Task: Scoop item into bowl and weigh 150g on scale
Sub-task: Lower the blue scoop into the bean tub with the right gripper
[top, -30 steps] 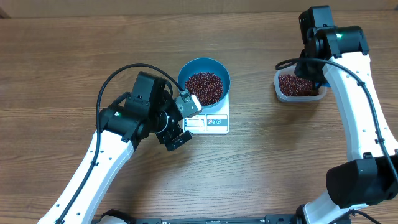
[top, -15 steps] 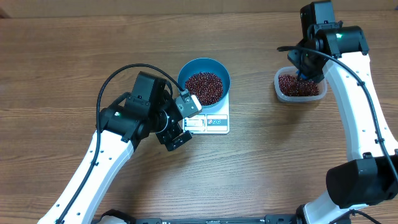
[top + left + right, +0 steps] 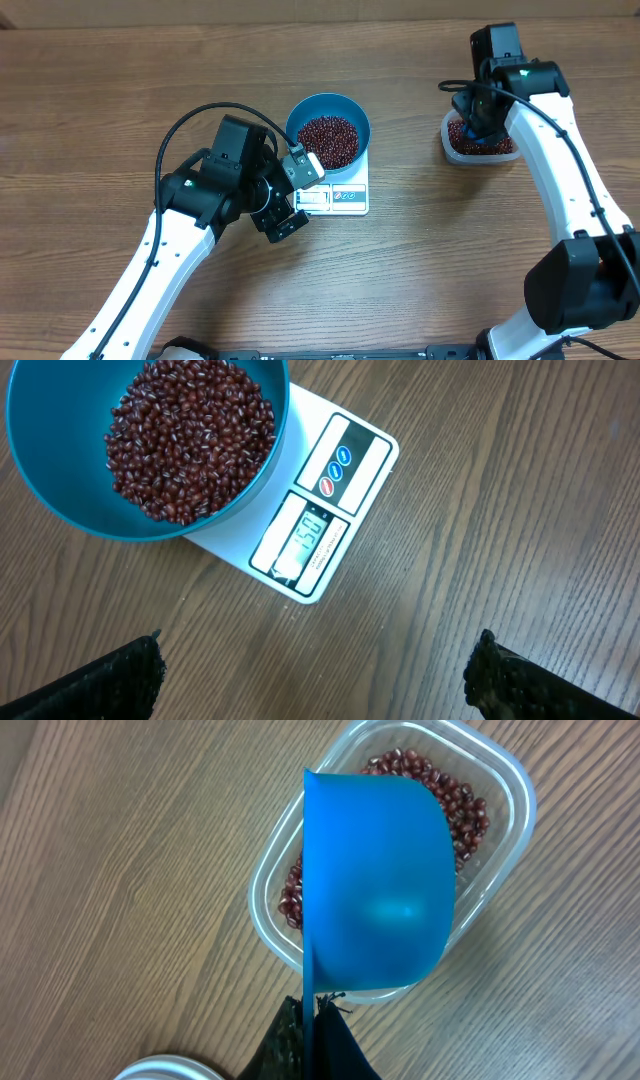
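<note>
The beans (image 3: 190,440) are sitting in a loose dark red-brown heap inside the teal bowl (image 3: 50,470), filling its bottom. The bowl is resting on the far part of the white scale (image 3: 365,465), overhanging its edges. The scale's display and buttons are showing clear in front of it, and the lit digits are looking like 150.

Just beside the scale, the left gripper (image 3: 292,196) is hovering over the wooden table (image 3: 120,80). Its fingers are spread wide on either side of the display edge, with nothing between them.

Over on the right, well apart from the scale, a clear plastic tub (image 3: 510,780) is holding more beans. The right gripper (image 3: 312,1020) is pinching the handle of a blue scoop (image 3: 380,900), fingers pressed together on it. The scoop's cup is hanging over the tub and covering most of it. Whether it is touching those beans, I cannot tell.
</note>
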Controlling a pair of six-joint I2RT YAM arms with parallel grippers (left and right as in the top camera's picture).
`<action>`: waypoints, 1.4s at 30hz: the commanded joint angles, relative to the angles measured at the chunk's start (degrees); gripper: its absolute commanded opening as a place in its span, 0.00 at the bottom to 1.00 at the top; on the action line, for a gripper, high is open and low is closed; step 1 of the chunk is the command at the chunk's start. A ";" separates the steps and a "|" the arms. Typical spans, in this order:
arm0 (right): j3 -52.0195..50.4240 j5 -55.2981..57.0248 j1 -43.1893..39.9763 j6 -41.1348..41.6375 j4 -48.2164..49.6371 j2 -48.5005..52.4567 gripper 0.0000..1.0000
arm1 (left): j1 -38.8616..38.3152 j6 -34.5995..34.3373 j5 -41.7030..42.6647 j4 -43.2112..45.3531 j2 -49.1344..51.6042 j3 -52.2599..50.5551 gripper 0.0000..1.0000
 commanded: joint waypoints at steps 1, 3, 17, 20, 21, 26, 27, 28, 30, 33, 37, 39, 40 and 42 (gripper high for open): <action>-1.38 -0.04 -0.11 0.90 2.05 -0.13 0.04 | -0.11 1.09 0.46 0.26 0.31 -0.31 1.00; -2.45 -0.04 -0.11 0.90 3.50 -0.13 0.04 | -0.11 1.09 0.46 0.24 0.31 -0.31 1.00; -8.22 -1.18 -0.11 0.59 7.93 -0.09 0.44 | -0.11 1.09 0.46 0.26 0.31 -0.31 0.99; -8.20 -1.33 -0.11 0.59 6.21 -0.09 0.61 | -0.13 1.09 0.46 0.26 0.31 -0.31 1.00; -8.17 -1.29 -0.11 0.42 5.44 -0.09 0.64 | -0.13 1.07 0.46 0.26 0.31 -0.31 0.99; -8.04 0.24 -0.24 -1.11 2.16 -0.68 0.80 | -0.13 1.09 0.46 0.26 0.31 -0.31 1.00; -8.04 0.68 -0.33 -1.11 1.68 -0.92 0.83 | -0.11 1.09 0.46 0.24 0.31 -0.31 1.00; -8.04 1.22 -0.42 -1.11 1.11 -1.49 0.85 | -0.13 1.09 0.46 0.24 0.31 -0.31 0.99; -8.04 1.51 -0.63 -1.11 0.70 -2.34 0.88 | -0.11 1.09 0.46 0.26 0.31 -0.31 1.00; -8.04 1.68 -1.07 -1.14 0.59 -4.07 0.89 | -0.13 1.07 0.46 0.26 0.31 -0.31 1.00; -8.04 1.68 -1.31 -1.64 0.57 -6.51 0.91 | -0.11 1.09 0.46 0.26 0.31 -0.31 0.99; -8.04 1.68 -1.31 -2.49 0.61 -7.82 0.91 | -0.11 1.09 0.46 0.24 0.31 -0.31 1.00; -8.04 1.66 -1.29 -2.86 0.42 -9.70 0.92 | -0.11 1.09 0.46 0.26 0.31 -0.31 1.00; -8.04 1.68 -1.29 -3.06 -0.02 -11.39 0.92 | -0.11 1.09 0.46 0.24 0.31 -0.31 0.99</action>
